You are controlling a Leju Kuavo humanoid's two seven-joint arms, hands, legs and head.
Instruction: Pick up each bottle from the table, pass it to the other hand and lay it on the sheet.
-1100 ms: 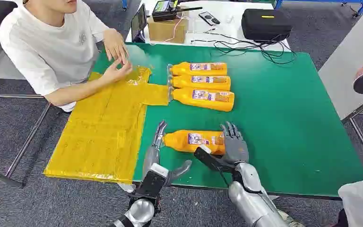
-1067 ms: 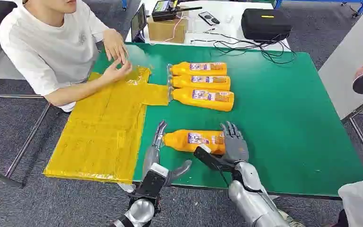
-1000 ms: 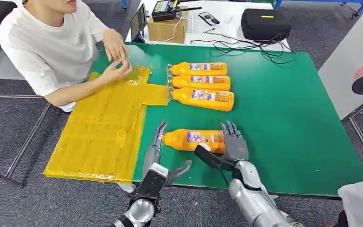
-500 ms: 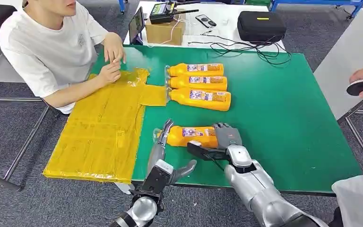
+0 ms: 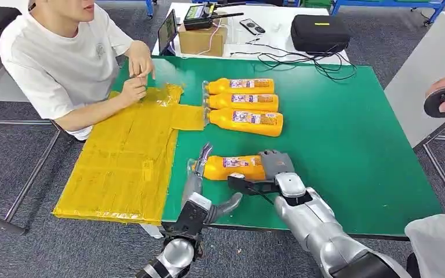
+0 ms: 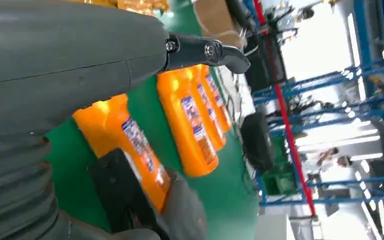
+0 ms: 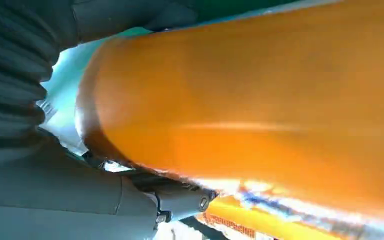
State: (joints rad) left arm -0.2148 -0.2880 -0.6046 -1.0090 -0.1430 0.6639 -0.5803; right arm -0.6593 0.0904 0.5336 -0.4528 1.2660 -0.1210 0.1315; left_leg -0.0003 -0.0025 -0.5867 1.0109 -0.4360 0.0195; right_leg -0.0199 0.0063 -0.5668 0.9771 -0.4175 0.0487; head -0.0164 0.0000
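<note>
The nearest orange bottle (image 5: 232, 167) lies on its side on the green table (image 5: 347, 150), cap toward the yellow sheet (image 5: 121, 162). My right hand (image 5: 271, 169) grips its base end, fingers curled over the top and thumb underneath. The right wrist view has the bottle (image 7: 260, 115) pressed close against that hand. My left hand (image 5: 200, 174) stands open at the cap end, its fingers (image 6: 205, 50) stretched out beside the bottle (image 6: 125, 135) and its thumb spread wide. A row of three more orange bottles (image 5: 243, 102) lies farther back.
A person sits at the far left with both hands (image 5: 136, 75) at the sheet's far corner. Another person's hand holds a dark disc (image 5: 440, 99) at the right edge. A cardboard box (image 5: 201, 39), a black case (image 5: 320, 32) and cables lie behind the table.
My right hand's fingers have curled down over the bottle's base, from upright and spread. The view has shifted a little. The seated person's hands have moved slightly.
</note>
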